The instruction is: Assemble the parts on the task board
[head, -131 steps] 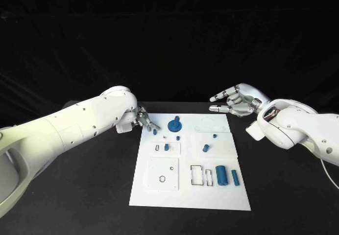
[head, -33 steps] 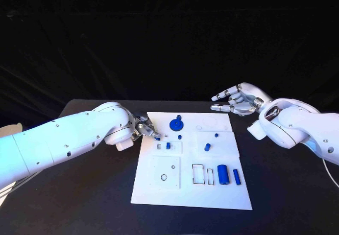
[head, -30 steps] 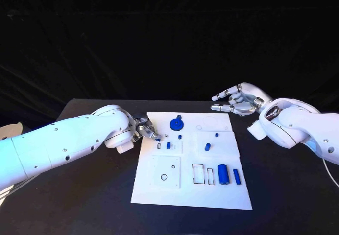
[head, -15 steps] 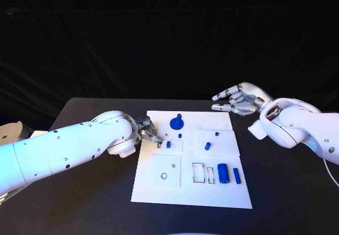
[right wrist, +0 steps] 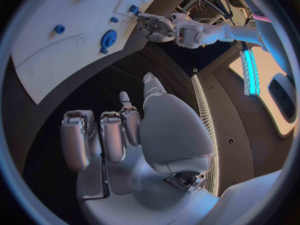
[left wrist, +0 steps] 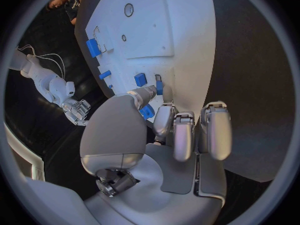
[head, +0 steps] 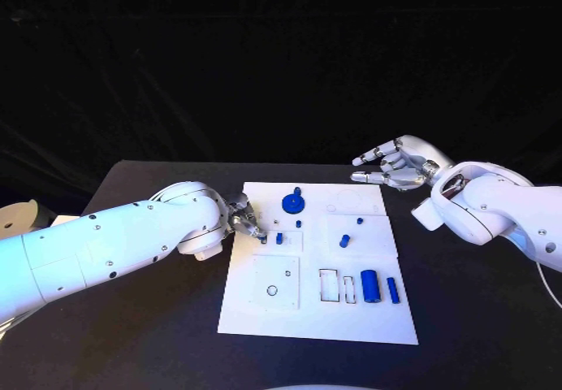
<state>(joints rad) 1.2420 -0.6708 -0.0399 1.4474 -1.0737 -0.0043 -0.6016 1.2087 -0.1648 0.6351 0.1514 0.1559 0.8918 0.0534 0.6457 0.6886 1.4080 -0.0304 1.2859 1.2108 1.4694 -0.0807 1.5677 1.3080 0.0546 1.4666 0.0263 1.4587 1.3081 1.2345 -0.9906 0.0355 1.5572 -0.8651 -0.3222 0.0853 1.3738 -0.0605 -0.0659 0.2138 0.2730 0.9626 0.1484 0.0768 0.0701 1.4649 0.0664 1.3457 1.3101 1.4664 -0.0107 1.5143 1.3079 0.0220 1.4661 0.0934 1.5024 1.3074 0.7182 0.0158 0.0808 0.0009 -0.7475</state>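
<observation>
The black table [head: 140, 325] is seen under both arms, and the white task board [head: 310, 321] is laid in its middle. The left arm [head: 105, 248] is stretched from the near left side toward the board's left edge, and the left hand [head: 246, 221] is lowered there with the fingers curled downward; in the left wrist view a small blue part [left wrist: 159, 87] is seen just at the fingertips [left wrist: 164, 119], but whether it is pinched or only touched cannot be told. The right arm [head: 492, 213] is bent beside the board's right edge, and the right hand [head: 392, 166] is held above the table beyond the board's far right corner, with the fingers apart and nothing in them. On the board, a blue gear-shaped part [head: 291, 201] is placed near the far edge. A larger blue cylinder [head: 369, 286] and a thinner blue peg [head: 392, 290] are laid side by side near the right edge, beside two empty rectangular slots [head: 336, 288]. A short blue peg [head: 343, 241] is placed between the gear and the cylinder.
</observation>
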